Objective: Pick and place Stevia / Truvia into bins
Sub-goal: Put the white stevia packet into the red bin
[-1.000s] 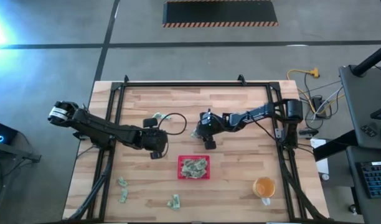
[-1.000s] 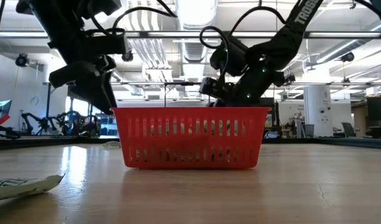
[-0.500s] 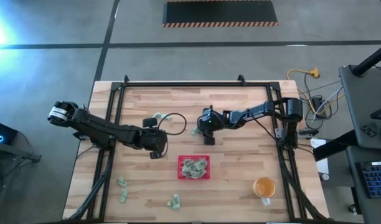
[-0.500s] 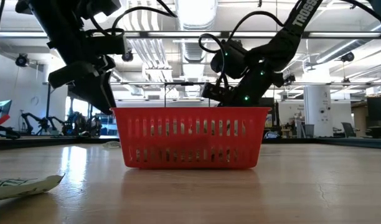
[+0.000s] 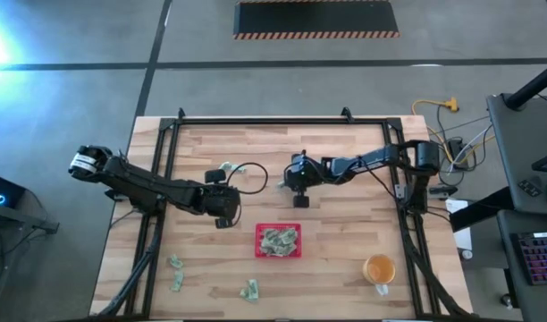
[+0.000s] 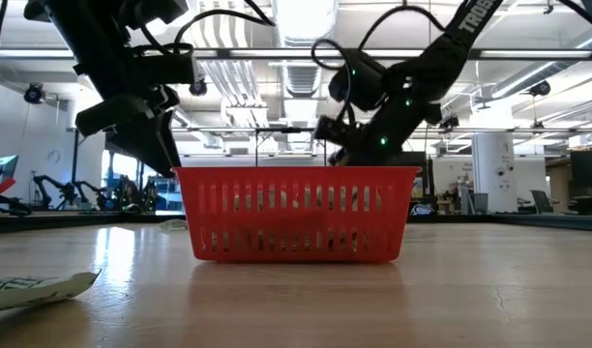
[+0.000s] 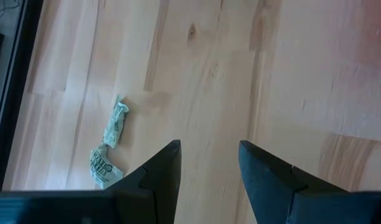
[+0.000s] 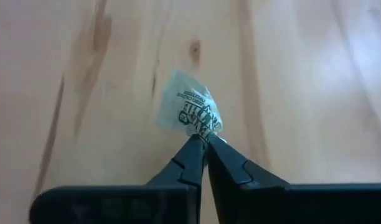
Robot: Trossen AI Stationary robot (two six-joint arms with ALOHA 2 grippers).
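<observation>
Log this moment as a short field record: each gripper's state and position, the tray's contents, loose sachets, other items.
right gripper: shut on a pale green and white paper sachet, above the wooden table, behind the tray
left gripper: open, empty, hovering left of the tray
small square red tray: holds several sachets
loose sachets: three near the front left edge, one toward the back
other: round translucent orange cup at front right

Right hand (image 8: 205, 144) pinched closed, left hand (image 7: 209, 155) spread apart
</observation>
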